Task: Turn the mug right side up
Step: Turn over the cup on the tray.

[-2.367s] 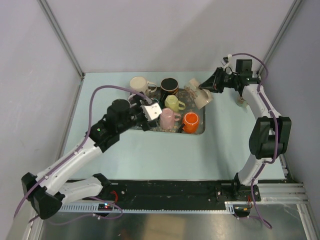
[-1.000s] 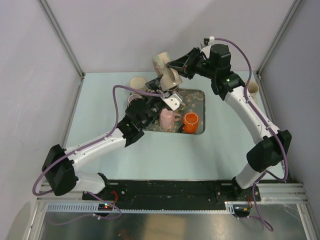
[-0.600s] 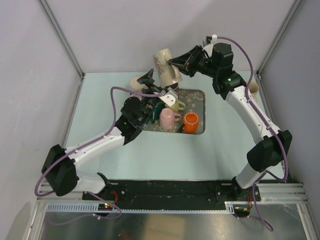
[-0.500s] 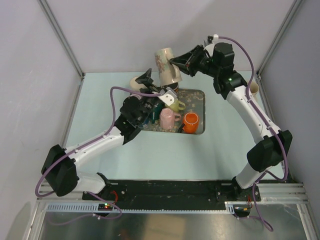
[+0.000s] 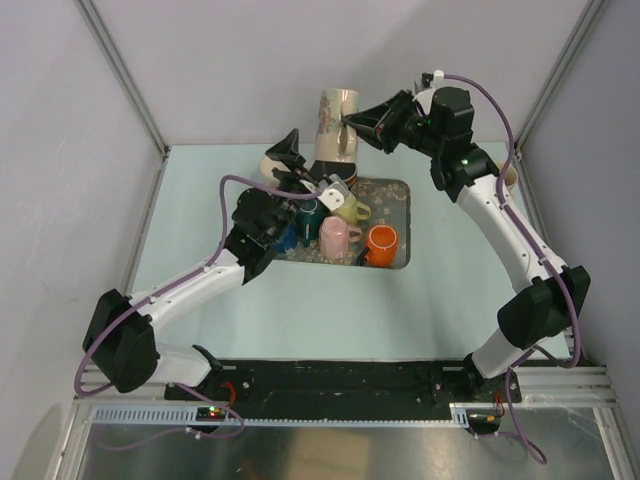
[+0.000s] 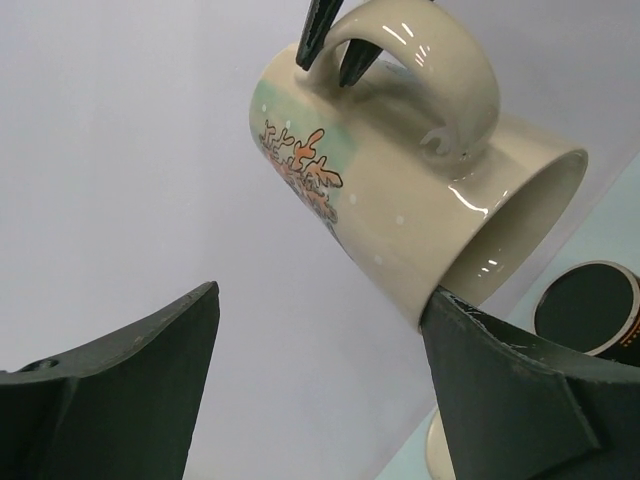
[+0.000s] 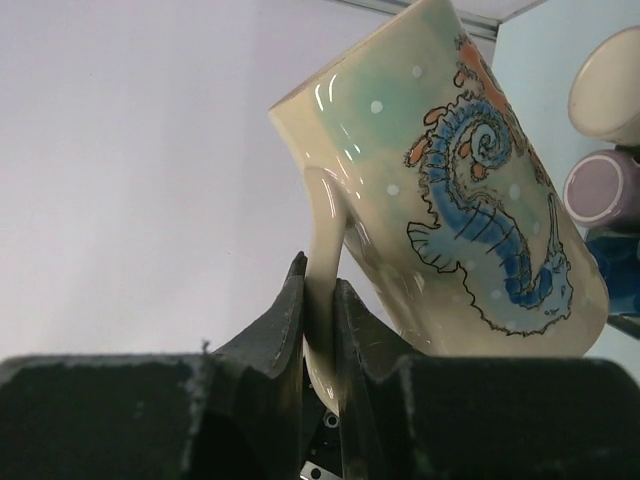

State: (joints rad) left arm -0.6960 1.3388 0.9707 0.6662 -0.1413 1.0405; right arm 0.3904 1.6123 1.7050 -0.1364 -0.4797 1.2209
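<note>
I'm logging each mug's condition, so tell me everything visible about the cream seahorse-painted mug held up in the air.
The cream mug looks like glossy ceramic, painted with a blue and orange seahorse over a pale green wash with white dots. It hangs in the air above the far side of the metal tray, tilted, mouth facing down and sideways, not yet upright. The right gripper pinches its loop handle. The open left gripper sits just below its rim; contact is unclear.

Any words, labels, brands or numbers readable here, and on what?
None readable. The cream mug, held by its handle in the right pincer, carries only a painted seahorse and orange coral, no lettering. The other mugs in the tray show no text from above; any marks are too small to tell.
</note>
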